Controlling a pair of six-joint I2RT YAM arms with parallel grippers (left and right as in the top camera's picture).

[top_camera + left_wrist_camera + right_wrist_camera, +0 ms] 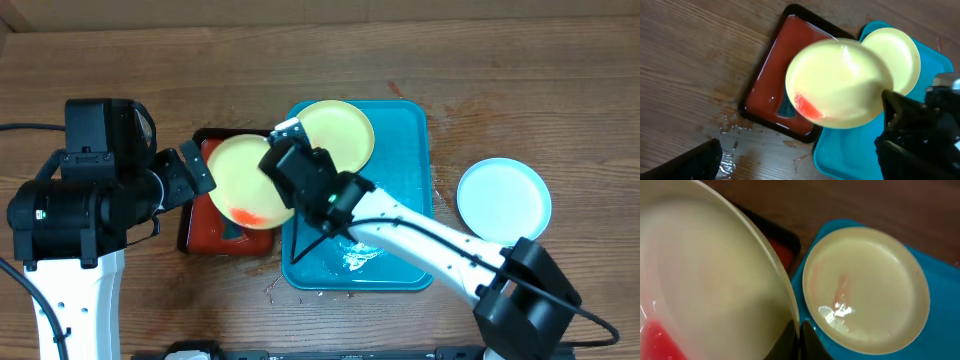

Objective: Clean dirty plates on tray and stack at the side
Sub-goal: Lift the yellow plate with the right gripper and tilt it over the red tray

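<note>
A: Over the red tray (203, 228), at 9 o'clock of the turquoise tray (408, 205), what is there?
B: A smeared yellow plate (240, 178), its rim pinched in the closed right tool (281, 150). An orange-red smear sits at its 6 o'clock.
A: And the left tool (194, 172)?
B: Its jaws are spread wide and empty, at that plate's 9 o'clock.
A: Other plates?
B: A second yellow plate (342, 130) lies at the turquoise tray's 12 o'clock end. A pale blue plate (504, 200) rests on the bench (100, 60) at 3 o'clock.
</note>
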